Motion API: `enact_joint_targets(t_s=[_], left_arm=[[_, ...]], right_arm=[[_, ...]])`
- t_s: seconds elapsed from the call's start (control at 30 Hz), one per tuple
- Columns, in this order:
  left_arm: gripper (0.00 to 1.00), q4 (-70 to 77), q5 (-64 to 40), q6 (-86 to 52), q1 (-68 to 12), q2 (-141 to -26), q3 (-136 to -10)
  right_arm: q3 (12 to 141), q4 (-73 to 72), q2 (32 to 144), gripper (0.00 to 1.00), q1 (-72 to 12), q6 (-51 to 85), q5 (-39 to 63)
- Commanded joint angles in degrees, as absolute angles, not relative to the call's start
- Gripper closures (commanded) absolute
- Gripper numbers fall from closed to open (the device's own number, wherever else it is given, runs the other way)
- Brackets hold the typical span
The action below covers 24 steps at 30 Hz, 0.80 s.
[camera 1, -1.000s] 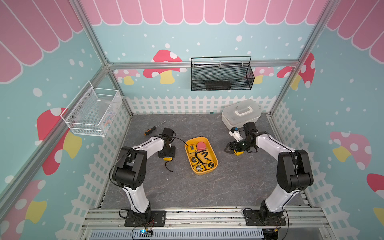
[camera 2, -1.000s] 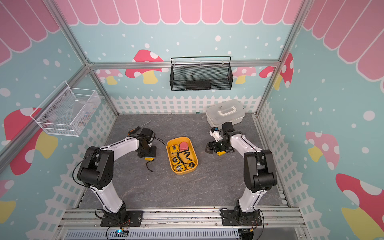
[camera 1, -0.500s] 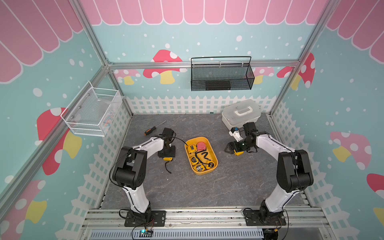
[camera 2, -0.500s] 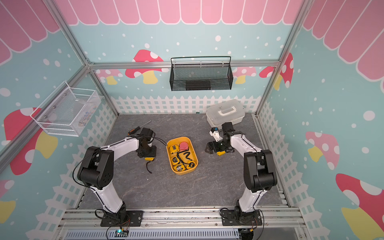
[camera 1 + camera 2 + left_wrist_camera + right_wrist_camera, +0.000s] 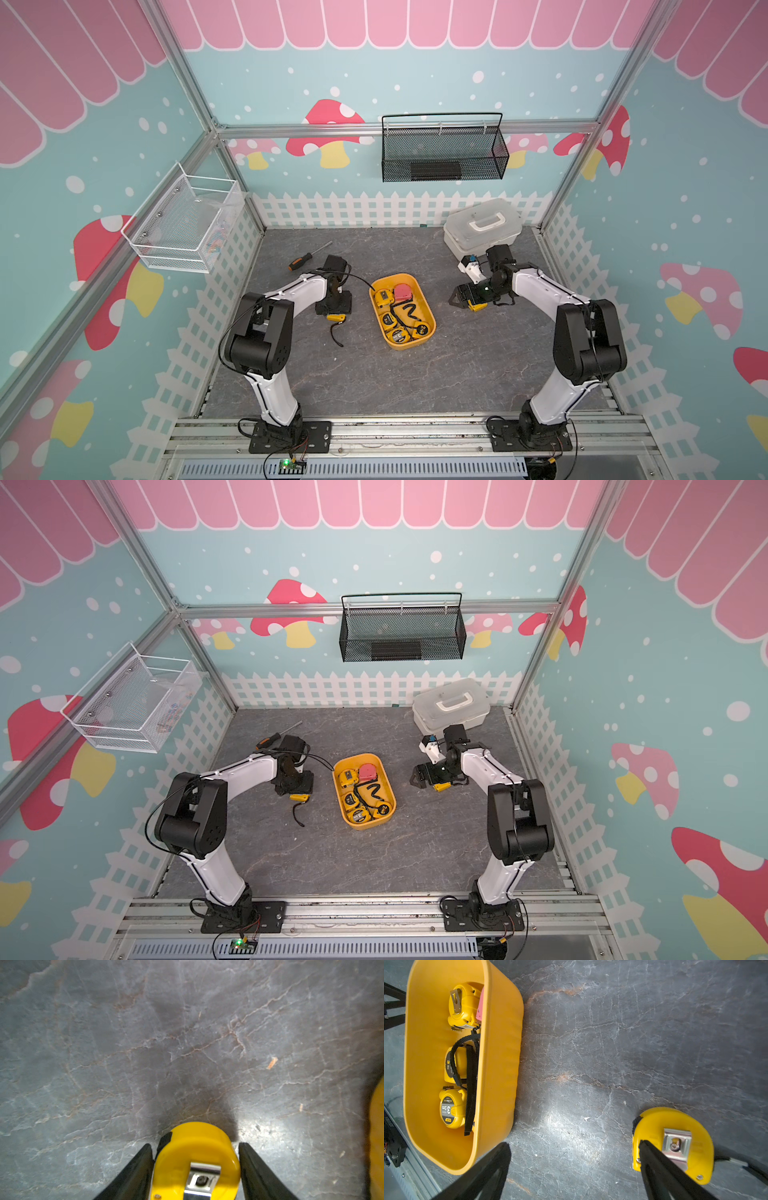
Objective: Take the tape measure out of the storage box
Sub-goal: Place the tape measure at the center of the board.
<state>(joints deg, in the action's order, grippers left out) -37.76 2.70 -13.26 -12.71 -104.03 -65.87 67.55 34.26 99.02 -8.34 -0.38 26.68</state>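
In the near end of the yellow storage box [image 5: 500, 1053], mid-table [image 5: 374, 382], a tape measure [image 5: 451, 1108] reading "3.0m" is lying among others. The left claw [image 5: 195, 1145] is bracketing a second tape measure [image 5: 195, 1159] on the table; I cannot tell whether it is gripping. The right claw [image 5: 574, 1142] is gaping wide, one finger over a third tape measure [image 5: 675, 1126].

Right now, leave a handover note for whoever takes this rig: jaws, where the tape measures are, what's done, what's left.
Left gripper: jaws open around a tape measure lying on the table beside the storage box.
Right gripper: jaws wide open, empty; a second tape measure lies on the table by one finger.
Done: two tape measures are out.
Left: four yellow ones and a pink item sit in the box.
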Motion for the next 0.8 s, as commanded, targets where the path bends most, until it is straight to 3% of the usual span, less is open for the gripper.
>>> enact_joint_targets(t_s=[0.0, 0.3, 0.77], left_arm=[[0.33, -38.5, 2.1, -13.0, -12.2, -102.3, -67.3], [0.32, -39.6, 4.2, -13.2, -12.2, -91.6, -68.0], [0.3, -40.8, 4.3, -14.9, -11.4, -81.8, -63.4]], right_arm=[[68.6, 35.7, 99.1, 0.01, -8.6, -0.8, 27.5], [71.8, 36.9, 98.3, 0.01, -10.3, -1.4, 27.0], [91.7, 41.3, 108.5, 0.05, -26.5, -9.4, 17.6]])
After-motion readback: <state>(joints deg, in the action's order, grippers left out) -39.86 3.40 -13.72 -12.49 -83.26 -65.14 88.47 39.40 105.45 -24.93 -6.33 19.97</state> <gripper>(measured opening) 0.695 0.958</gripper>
